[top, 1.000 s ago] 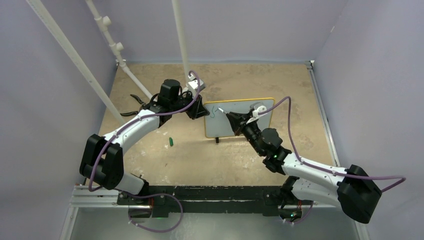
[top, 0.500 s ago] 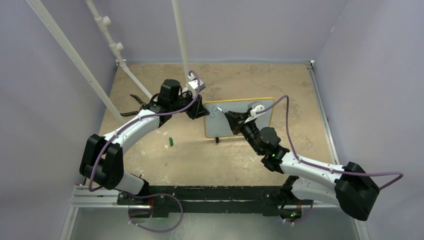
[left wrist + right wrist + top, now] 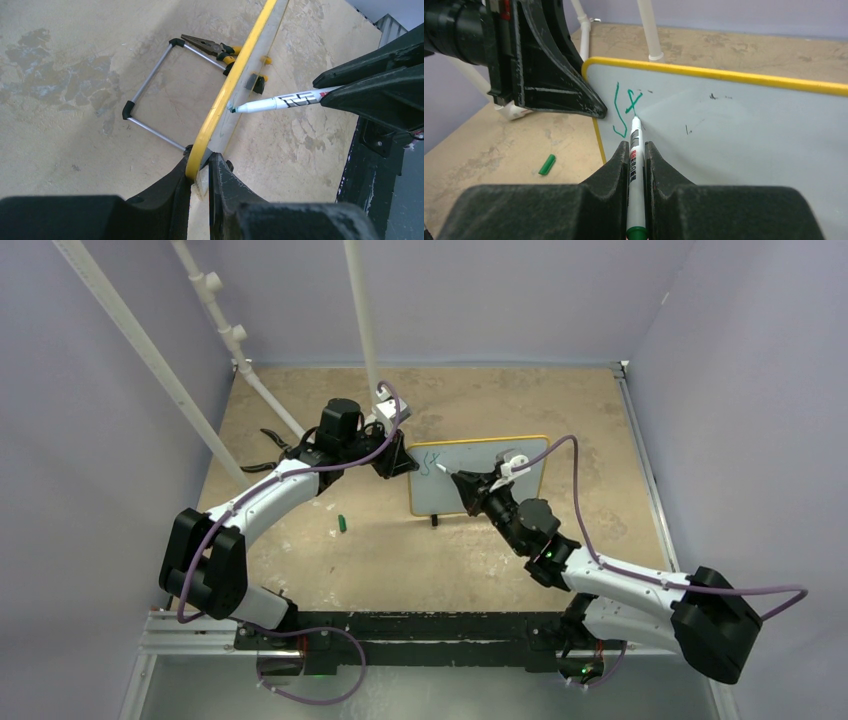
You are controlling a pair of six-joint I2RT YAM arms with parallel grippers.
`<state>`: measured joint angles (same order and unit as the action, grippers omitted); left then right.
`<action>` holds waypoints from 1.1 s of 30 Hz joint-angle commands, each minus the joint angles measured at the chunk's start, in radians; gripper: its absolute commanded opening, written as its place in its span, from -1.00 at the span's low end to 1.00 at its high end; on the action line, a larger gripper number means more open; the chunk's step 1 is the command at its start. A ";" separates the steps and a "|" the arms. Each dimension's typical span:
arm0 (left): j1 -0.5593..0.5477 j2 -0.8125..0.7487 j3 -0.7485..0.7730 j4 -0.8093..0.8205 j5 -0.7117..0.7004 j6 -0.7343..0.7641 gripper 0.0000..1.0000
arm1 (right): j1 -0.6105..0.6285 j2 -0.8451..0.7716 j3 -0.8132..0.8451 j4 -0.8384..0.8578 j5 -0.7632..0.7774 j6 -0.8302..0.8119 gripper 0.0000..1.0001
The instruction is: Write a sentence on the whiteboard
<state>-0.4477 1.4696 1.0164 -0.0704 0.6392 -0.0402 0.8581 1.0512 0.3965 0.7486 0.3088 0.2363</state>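
Mottled tabletop (image 3: 560, 405), rounded whiteboard (image 3: 440, 495), green scrawl (image 3: 632, 103), white marker (image 3: 634, 136)

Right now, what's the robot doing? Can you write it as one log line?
left gripper: shut on whiteboard edge | right gripper: shut on marker | marker tip: touching whiteboard | sentence: only two green marks

Little green marker cap (image 3: 341, 524) lying loose on the stained tan bench (image 3: 500, 400). A few white pipes (image 3: 361, 310) go up at the back left. Yellow-handled pliers (image 3: 207, 47) lie flat on the bench too.
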 commanded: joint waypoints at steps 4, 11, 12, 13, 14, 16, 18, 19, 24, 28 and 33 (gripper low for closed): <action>-0.005 -0.015 0.002 0.001 -0.053 0.031 -1.00 | 0.011 -0.023 -0.023 -0.027 0.039 0.029 -1.00; -0.005 -0.017 0.003 0.000 -0.055 0.033 -1.00 | 0.016 -0.049 -0.019 -0.040 0.088 0.027 -1.00; -0.005 -0.017 0.003 0.000 -0.055 0.033 -1.00 | 0.018 -0.054 -0.018 -0.037 0.093 0.023 -1.00; -0.005 -0.017 0.002 0.000 -0.056 0.033 -1.00 | 0.018 -0.059 -0.017 -0.036 0.098 0.020 -1.00; -0.006 -0.017 0.003 0.000 -0.056 0.033 -1.00 | 0.018 -0.062 -0.015 -0.034 0.101 0.017 -1.00; -0.005 -0.017 0.002 0.000 -0.057 0.033 -1.00 | 0.018 -0.070 -0.010 -0.029 0.100 0.009 -1.00; -0.005 -0.018 0.003 0.000 -0.056 0.034 -1.00 | 0.018 -0.079 -0.009 -0.020 0.077 -0.001 -1.00; -0.005 -0.018 0.002 0.000 -0.056 0.034 -1.00 | 0.018 -0.086 -0.012 -0.013 0.059 -0.006 -1.00; -0.005 -0.017 0.002 0.001 -0.054 0.033 -1.00 | 0.019 -0.100 -0.017 0.020 0.026 -0.013 -1.00; -0.005 -0.018 0.002 0.002 -0.053 0.033 -1.00 | 0.019 -0.075 -0.005 0.028 0.041 -0.021 -1.00; -0.005 -0.018 0.002 0.001 -0.053 0.033 -1.00 | 0.019 -0.046 0.010 0.034 0.066 -0.022 -1.00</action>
<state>-0.4477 1.4685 1.0164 -0.0727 0.6388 -0.0395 0.8722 0.9905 0.3801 0.7338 0.3508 0.2359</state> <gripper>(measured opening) 0.147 0.139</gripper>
